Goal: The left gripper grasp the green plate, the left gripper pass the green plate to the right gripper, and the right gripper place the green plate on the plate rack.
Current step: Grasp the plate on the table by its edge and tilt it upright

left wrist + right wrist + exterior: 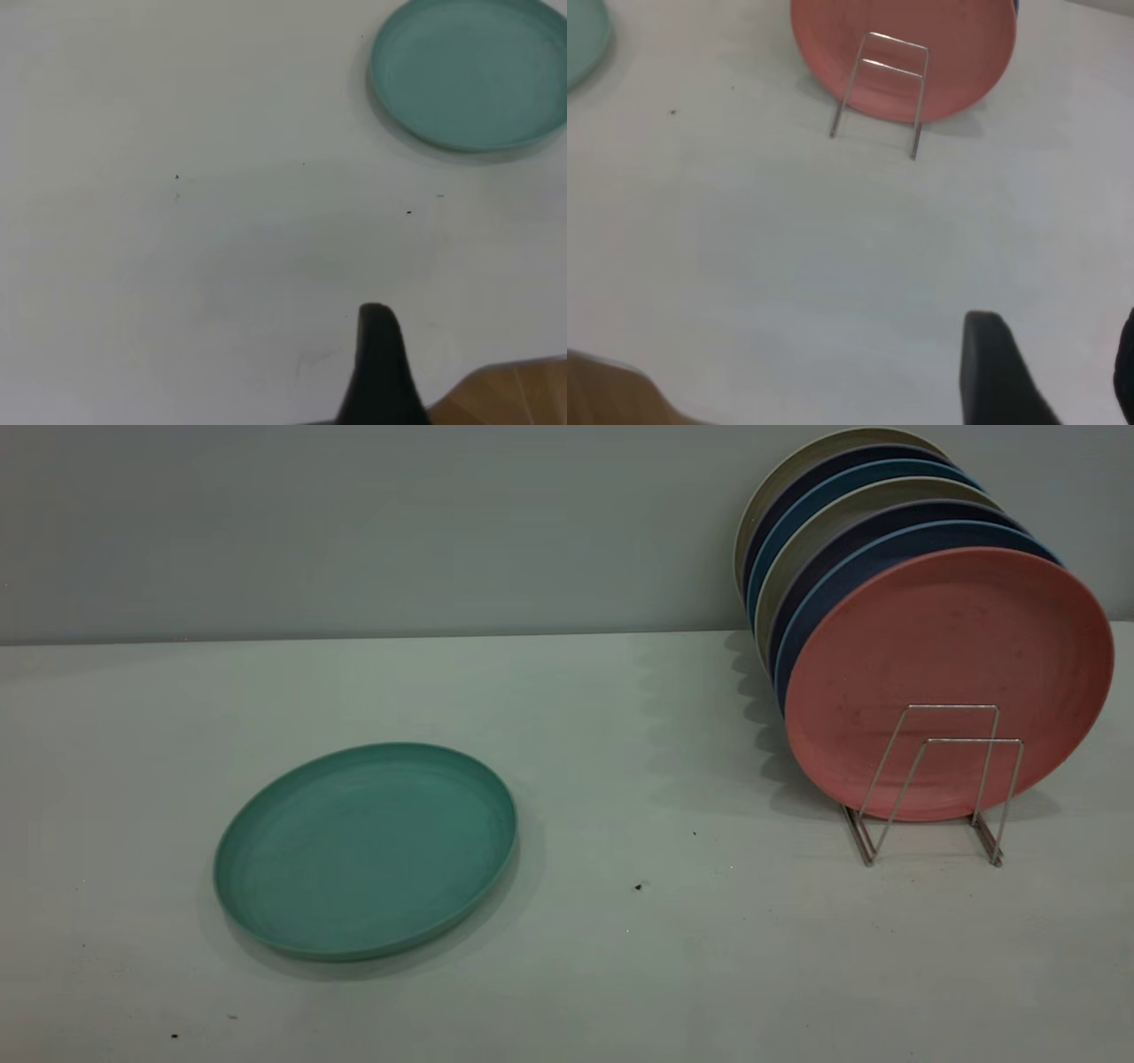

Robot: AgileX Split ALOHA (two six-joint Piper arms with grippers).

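the outside camera looks down at a slant onto the table. both wrist cameras look down from above; all see the green plate.

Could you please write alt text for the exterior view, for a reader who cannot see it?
A green plate lies flat on a pale table at the left. At the right, a plate rack holds a row of upright plates, with a salmon-pink plate at the front and two empty wire loops before it. No arm is in this view.
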